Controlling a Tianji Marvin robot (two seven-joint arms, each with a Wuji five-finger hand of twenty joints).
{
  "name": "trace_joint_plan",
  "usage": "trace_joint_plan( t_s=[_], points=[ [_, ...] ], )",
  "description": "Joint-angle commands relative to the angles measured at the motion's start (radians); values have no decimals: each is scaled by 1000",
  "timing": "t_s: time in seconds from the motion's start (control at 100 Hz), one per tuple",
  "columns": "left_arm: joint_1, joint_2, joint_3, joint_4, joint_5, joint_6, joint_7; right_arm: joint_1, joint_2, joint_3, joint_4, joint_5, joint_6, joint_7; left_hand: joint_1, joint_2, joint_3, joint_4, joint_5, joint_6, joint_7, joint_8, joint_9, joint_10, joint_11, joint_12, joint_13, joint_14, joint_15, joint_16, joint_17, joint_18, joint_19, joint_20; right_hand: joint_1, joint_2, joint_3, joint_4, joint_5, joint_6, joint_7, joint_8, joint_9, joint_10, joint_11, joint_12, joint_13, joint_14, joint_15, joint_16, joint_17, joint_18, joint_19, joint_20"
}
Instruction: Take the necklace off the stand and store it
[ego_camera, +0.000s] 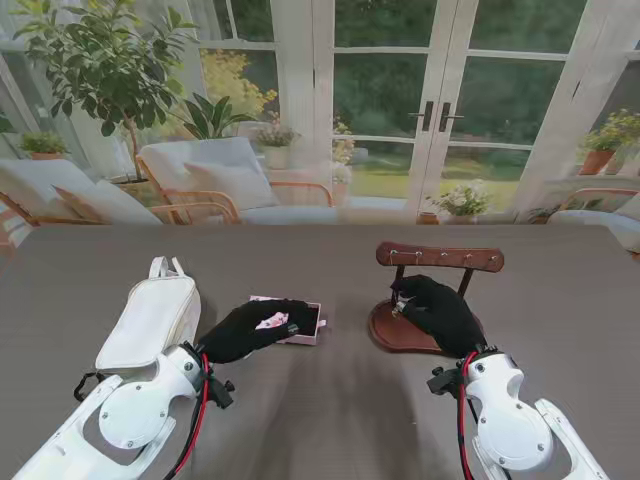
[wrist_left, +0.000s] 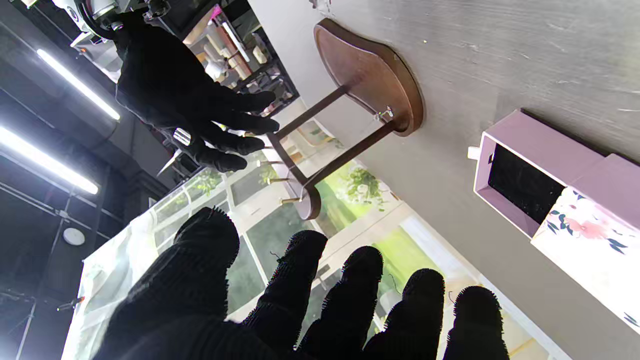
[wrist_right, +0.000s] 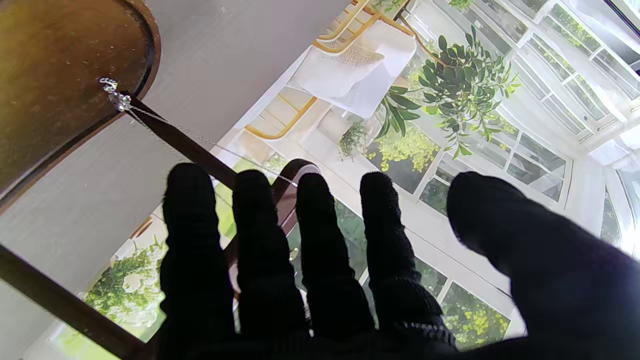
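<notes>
My right hand (ego_camera: 440, 312) hovers beside the stand (ego_camera: 438, 258), fingers spread, holding nothing. The necklace (wrist_right: 165, 125) hangs from the stand's bar, pendant near its base. My left hand (ego_camera: 250, 328) rests open over the box (ego_camera: 305, 322), left of the stand. Snagging the thin chain could topple the stand

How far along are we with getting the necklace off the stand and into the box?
Done: the pink box already sits with its drawer open by the left hand. In hand: the right hand, fingers spread, is at the wooden stand but holds nothing. The necklace hangs from a peg, its pendant on the base. Left: lift the chain off, carry it over and store it.
</notes>
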Motion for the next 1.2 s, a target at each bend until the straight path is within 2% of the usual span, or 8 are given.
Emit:
trace_joint_plan(
  t_s=[0.0, 0.17, 0.39, 0.57, 0.77, 0.96, 1.19],
  points=[
    [4, -1, -1, -2, 1, 0, -18, -2, -2, -4, 1, -3, -3, 12, -26, -2, 11, 20, -23, -24, -16, 1, -21, -19, -4, -12, -8, -14, -2, -14, -20, -35, -23, -8, -41, 10, -120, -2, -21, -31, -10, 2, -4, -34, -16, -13, -2, -24, -3, -6, -181, 9, -29, 32],
    [5, -1, -2, -2, 5, -2, -17, 1, -5, -12, 4, -9, 11, -1, -27, -2, 12, 20, -21, -23, -15, 1, -19, -20, -3, -12, -8, -12, -2, -14, -20, -37, -22, -9, -42, 4, -115, -2, -11, -26, -5, 3, 7, -30, -12, -12, 15, -25, 7, -2, -162, 10, -22, 42],
    [1, 2, -4, 1, -11, -9, -33, 34, -14, -37, 35, -36, 76, -43, -26, 1, 13, 20, -21, -23, -15, 1, -16, -17, -2, -11, -6, -10, -1, -14, -19, -36, -21, -9, -47, -31, -88, -6, 18, -14, 23, 12, 39, -22, 10, -5, 58, -19, 41, 11, -122, 9, 27, 65],
    [-1, 0, 0, 0, -17, 7, -31, 65, -31, -68, 77, -72, 137, -123, -23, 2, 12, 19, -17, -21, -14, 1, -13, -11, -1, -10, -1, -8, 1, -12, -15, -33, -19, -8, -51, -92, -37, -18, 60, -1, 75, 27, 96, -20, 55, 18, 128, -16, 115, 47, -90, 3, 178, 73],
    [-7, 3, 2, -3, 0, 5, -38, 107, -35, -98, 132, -127, 190, -157, -23, 6, 9, 18, -20, -23, -15, 1, -10, -13, 0, -8, 3, -8, 3, -9, -9, -31, -14, -5, -39, -139, -15, -31, 92, -1, 106, 28, 146, -30, 92, 40, 200, -24, 191, 82, -62, -15, 329, 43],
    [-3, 2, 0, -6, -4, 9, -36, 144, -54, -137, 194, -138, 245, -232, -19, 6, 6, 19, -15, -22, -13, 1, 2, -8, 3, -5, 12, -2, 5, -6, -5, -27, -11, -3, -32, -161, 7, -38, 149, 14, 134, 31, 200, -25, 124, 58, 256, -34, 244, 104, -26, -15, 401, 23],
    [-3, 5, 0, -9, -7, 14, -50, 186, -71, -167, 258, -151, 302, -291, -19, 10, 0, 18, -10, -19, -11, 2, 11, -3, 6, -1, 18, -1, 7, -2, -2, -25, -8, 1, -35, -167, 18, -42, 142, 23, 134, 27, 225, -27, 129, 60, 292, -36, 273, 114, -3, -15, 433, 11]
  ],
)
